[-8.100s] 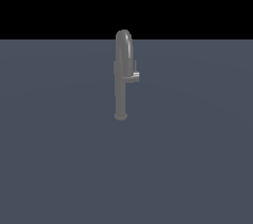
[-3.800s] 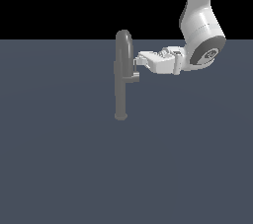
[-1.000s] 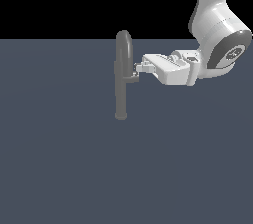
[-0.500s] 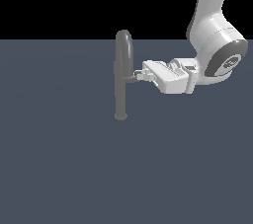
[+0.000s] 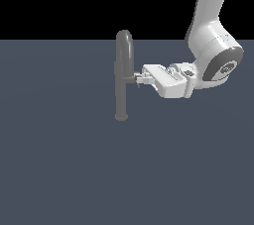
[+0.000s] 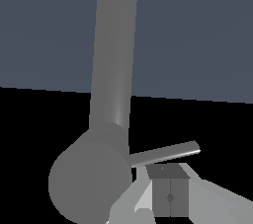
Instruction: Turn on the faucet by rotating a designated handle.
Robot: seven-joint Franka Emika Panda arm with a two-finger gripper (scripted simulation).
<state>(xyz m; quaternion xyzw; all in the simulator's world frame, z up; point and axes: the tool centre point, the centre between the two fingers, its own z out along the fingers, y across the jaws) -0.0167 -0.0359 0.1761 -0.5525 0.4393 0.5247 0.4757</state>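
Note:
The faucet (image 5: 122, 92) is a tall grey pipe with an arched top, standing on the dark floor. Its handle (image 5: 134, 77) is a short grey stub on the side toward the exterior view's right. My gripper (image 5: 141, 79) reaches in sideways from that side, its tips at the handle. In the wrist view the pipe (image 6: 113, 65) fills the middle and the handle (image 6: 165, 153) is a thin lever just over my gripper (image 6: 170, 196). The two fingers are pressed together with nothing between them. Whether they touch the lever I cannot tell.
The white arm (image 5: 213, 55) comes down from the exterior view's upper right. A flat dark grey floor (image 5: 74, 169) spreads around the faucet's foot.
My gripper has moved down slightly beside the pipe, staying near the handle's height, and the arm's wrist has dropped with it. The fingers stay shut.

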